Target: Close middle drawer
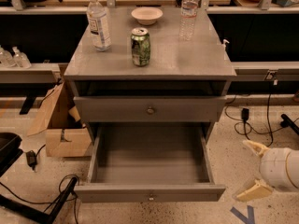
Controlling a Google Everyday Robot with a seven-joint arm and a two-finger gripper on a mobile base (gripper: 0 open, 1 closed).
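The middle drawer (pixel 149 160) of the grey desk (pixel 187 62) stands pulled far out toward us. Its deep box is open to view and its front panel faces us, with one small round knob (pixel 150 198) at the centre. Directly above it, the upper drawer (pixel 117 109) shows its flat front and its own knob, sitting just under the desk's top.

To the right of the desk as we face it, low and level with the open drawer's front corner, we find the gripper (pixel 240 171). Its two cream fingers (pixel 254 190) are spread wide apart with nothing between them and touch neither drawer nor desk. The rounded white arm (pixel 280 169) comes in from the right edge, fingers pointing toward the desk.

On the desk we count four things. A water bottle (pixel 99 23) stands at back left and a second water bottle (pixel 189 14) at back right. One pale bowl (pixel 146 15) sits between them, and one green can (pixel 140 46) stands upright nearer the middle.

Left of the desk a cardboard box (pixel 58 125) lies open on the speckled floor (pixel 229 148). Black cables (pixel 254 125) trail to the desk's right, and blue tape (pixel 244 214) marks the floor below the gripper.
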